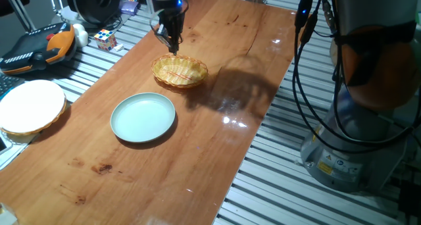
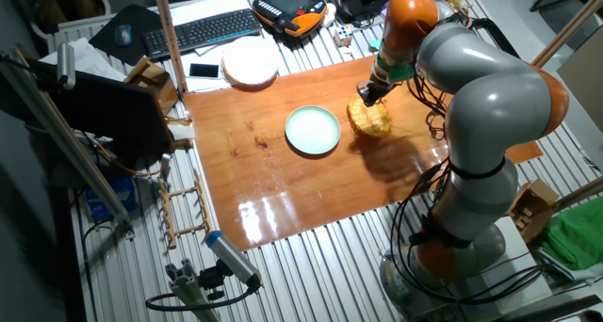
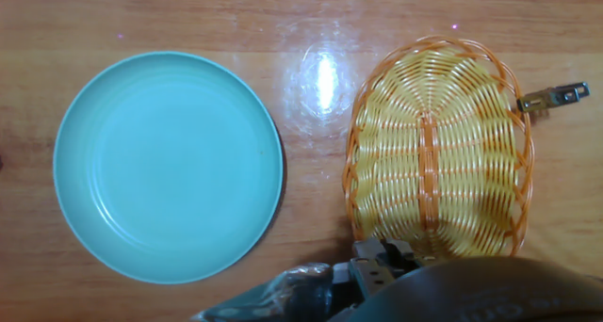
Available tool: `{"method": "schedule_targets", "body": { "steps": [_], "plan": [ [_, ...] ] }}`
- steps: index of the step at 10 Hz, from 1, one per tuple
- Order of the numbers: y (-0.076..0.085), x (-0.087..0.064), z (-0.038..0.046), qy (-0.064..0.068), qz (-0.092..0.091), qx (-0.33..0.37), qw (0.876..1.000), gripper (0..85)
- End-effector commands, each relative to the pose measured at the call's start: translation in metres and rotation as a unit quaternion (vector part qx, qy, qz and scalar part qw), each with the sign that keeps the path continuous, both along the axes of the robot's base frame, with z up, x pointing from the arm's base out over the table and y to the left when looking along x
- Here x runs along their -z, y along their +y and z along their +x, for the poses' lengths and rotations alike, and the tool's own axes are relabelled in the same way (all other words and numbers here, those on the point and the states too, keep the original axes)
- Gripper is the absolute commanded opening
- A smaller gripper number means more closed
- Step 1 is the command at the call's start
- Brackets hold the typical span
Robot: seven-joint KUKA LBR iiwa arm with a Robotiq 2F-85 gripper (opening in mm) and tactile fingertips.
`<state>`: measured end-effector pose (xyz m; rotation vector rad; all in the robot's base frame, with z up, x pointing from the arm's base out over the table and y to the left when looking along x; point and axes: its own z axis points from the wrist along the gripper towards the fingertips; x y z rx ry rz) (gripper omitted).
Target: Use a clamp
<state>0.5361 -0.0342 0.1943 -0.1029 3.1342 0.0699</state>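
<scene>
The clamp (image 3: 554,98) is a small grey metal piece lying on the wood, touching the outer rim of the wicker basket (image 3: 435,152) at its upper right in the hand view. I cannot make it out in either fixed view. My black gripper (image 1: 173,47) hangs well above the far rim of the basket (image 1: 180,71), fingers pointing down with their tips drawn together. It holds nothing that I can see. In the other fixed view the gripper (image 2: 367,92) sits over the basket (image 2: 370,118). The gripper's dark body (image 3: 424,289) fills the hand view's bottom edge.
A light-blue plate (image 1: 143,118) lies beside the basket, apart from it, and also shows in the hand view (image 3: 168,167). A round white dish (image 1: 29,105), a teach pendant (image 1: 36,46) and a puzzle cube (image 1: 104,37) lie off the table's left side. The robot base (image 1: 365,120) stands at the right.
</scene>
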Motion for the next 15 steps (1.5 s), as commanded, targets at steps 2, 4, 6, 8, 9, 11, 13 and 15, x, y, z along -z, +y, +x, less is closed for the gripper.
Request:
{"method": "schedule_targets", "body": {
  "steps": [2,4,6,8,9,11,13,15],
  "plan": [
    [0.002,0.002,0.0011,-0.002,-0.008,-0.010,1.000,0.7],
    [0.006,0.010,0.0029,-0.005,-0.015,-0.025,1.000,0.7],
    [0.006,0.012,0.0043,-0.010,-0.034,-0.045,0.998,0.7],
    [0.006,0.019,0.0009,-0.012,-0.027,-0.061,0.998,0.7],
    [0.009,0.022,0.0012,-0.015,-0.032,-0.061,0.997,0.7],
    [0.007,0.026,0.0029,-0.012,-0.018,-0.062,0.998,0.7],
    [0.000,0.033,0.0033,-0.018,0.003,-0.063,0.998,0.7],
    [-0.010,0.042,0.0073,-0.022,0.015,-0.084,0.996,0.7]
  ]
}}
